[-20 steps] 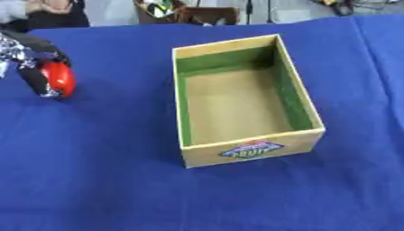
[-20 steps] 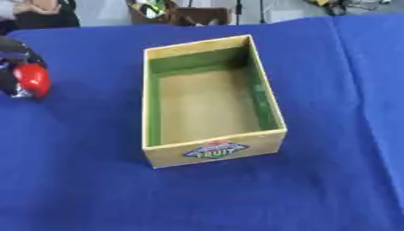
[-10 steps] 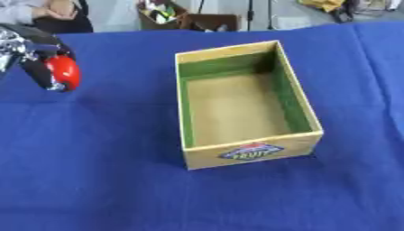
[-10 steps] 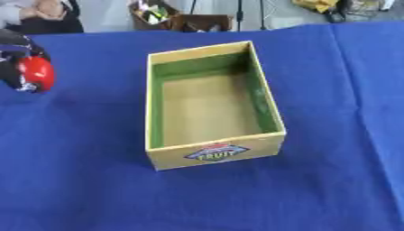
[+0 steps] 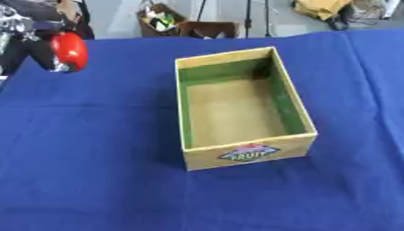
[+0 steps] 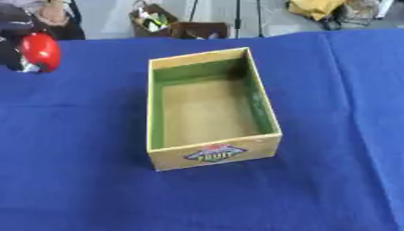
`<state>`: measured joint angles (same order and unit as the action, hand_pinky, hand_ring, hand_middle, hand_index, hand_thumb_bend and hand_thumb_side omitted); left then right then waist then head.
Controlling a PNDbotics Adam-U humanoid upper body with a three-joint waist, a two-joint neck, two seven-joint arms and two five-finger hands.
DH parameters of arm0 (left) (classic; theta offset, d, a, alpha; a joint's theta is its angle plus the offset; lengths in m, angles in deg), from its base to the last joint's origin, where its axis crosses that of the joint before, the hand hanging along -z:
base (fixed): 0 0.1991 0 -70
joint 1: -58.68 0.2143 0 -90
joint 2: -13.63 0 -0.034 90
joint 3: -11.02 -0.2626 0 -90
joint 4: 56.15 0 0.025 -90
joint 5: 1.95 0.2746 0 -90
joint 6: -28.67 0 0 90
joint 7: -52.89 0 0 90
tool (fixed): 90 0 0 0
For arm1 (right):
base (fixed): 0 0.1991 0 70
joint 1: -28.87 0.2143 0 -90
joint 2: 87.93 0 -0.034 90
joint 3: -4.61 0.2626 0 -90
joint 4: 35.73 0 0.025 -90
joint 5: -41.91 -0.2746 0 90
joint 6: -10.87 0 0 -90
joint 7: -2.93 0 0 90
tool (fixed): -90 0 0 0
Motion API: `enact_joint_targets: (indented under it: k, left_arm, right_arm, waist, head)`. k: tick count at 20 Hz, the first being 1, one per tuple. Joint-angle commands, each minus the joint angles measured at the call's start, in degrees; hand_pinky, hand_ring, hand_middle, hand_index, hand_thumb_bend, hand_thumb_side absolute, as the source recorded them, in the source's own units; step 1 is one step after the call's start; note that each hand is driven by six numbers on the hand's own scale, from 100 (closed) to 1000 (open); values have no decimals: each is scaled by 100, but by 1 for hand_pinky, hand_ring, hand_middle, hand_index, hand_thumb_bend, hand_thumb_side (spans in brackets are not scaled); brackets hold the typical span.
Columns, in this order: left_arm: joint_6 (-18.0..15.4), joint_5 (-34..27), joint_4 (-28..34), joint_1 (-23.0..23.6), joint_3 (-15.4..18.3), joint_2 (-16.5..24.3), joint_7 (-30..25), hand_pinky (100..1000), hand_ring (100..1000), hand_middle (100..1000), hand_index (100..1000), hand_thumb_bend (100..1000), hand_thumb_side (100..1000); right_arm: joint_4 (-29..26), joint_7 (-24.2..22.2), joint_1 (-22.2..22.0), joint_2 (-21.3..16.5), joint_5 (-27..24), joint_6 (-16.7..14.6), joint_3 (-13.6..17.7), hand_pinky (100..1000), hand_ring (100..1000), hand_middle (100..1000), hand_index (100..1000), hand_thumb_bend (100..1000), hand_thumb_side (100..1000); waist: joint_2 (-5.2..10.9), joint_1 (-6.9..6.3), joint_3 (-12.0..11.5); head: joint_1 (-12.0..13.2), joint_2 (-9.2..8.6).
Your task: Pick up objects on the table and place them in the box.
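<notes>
At the upper left of the frame we see our black-and-silver left hand (image 5: 28, 34) with its fingers (image 5: 57, 66) curled round a glossy red rounded object (image 5: 69, 50), held above the blue-cloth desk (image 5: 94, 180). Well to its right, mid-frame, the open wooden box (image 5: 245, 155) with green inner walls and a "FRUIT" label sits on the desk.

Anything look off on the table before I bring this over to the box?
Nothing stands out. The wooden box sits upright and empty on the blue cloth, slightly angled. The left robot hand holds a red object at the far left.
</notes>
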<state>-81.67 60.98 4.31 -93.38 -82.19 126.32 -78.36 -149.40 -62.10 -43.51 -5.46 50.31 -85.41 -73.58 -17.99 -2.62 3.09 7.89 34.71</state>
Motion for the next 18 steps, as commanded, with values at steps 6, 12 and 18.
enact_joint_targets:
  k: [6, 12, 18]
  left_arm:
    - [-134, -208, 1232, -480, -275, -818, 144, 218, 394, 345, 468, 100, 283]
    - [-113, 146, 1792, -595, -519, -1890, 409, 195, 386, 332, 462, 100, 272]
    - [-192, 1071, 2218, -373, -879, -3043, 565, 216, 399, 347, 470, 100, 271]
  right_arm:
    - [-92, -20, 61, -54, -105, -8, 25, 696, 715, 654, 753, 100, 903]
    - [-92, -46, 120, -33, -187, -41, 8, 696, 712, 655, 753, 100, 903]
    - [-92, -83, 252, 18, -263, -97, -32, 697, 711, 655, 752, 100, 902]
  waist:
    - [309, 43, -58]
    - [429, 102, -79]
    - [431, 141, 6]
  head:
    - [-7, 92]
    - [-32, 158]
    - [-247, 207]
